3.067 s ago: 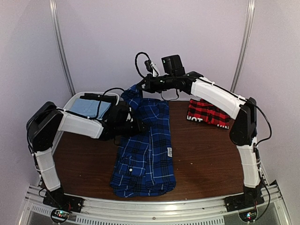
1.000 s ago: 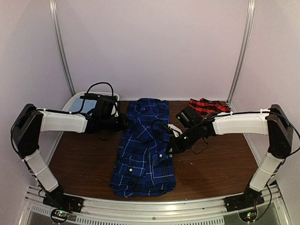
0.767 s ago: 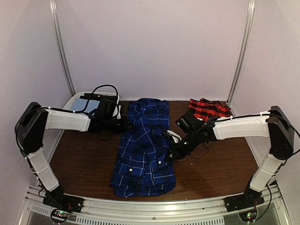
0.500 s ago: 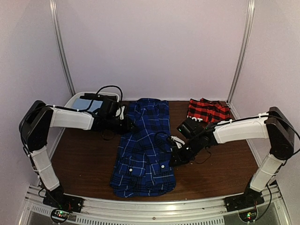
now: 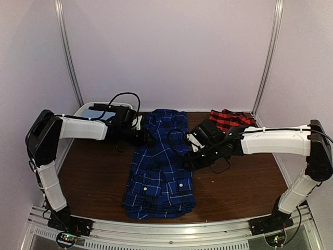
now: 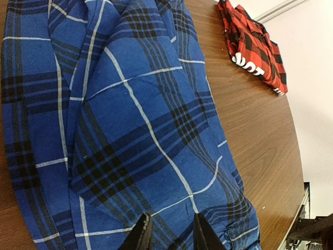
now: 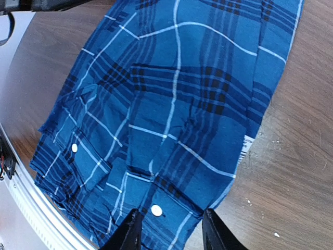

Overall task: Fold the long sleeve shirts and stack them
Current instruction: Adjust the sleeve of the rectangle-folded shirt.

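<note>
From above, my right gripper (image 5: 188,156) has just released the blue shirt (image 5: 158,172) lying mid-table, so that sleeve fold looks done, with the red shirt (image 5: 231,120) at one o'clock; left wrist shows my left gripper (image 6: 170,234) barely parted, grip uncertain; right wrist shows jaws parted, empty.

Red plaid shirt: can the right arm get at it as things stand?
Probably yes. The red plaid shirt lies uncovered at the far right, on that arm's side. The right gripper hangs over the right edge of the blue plaid shirt, jaws open and empty; nothing seems to block the way.
</note>
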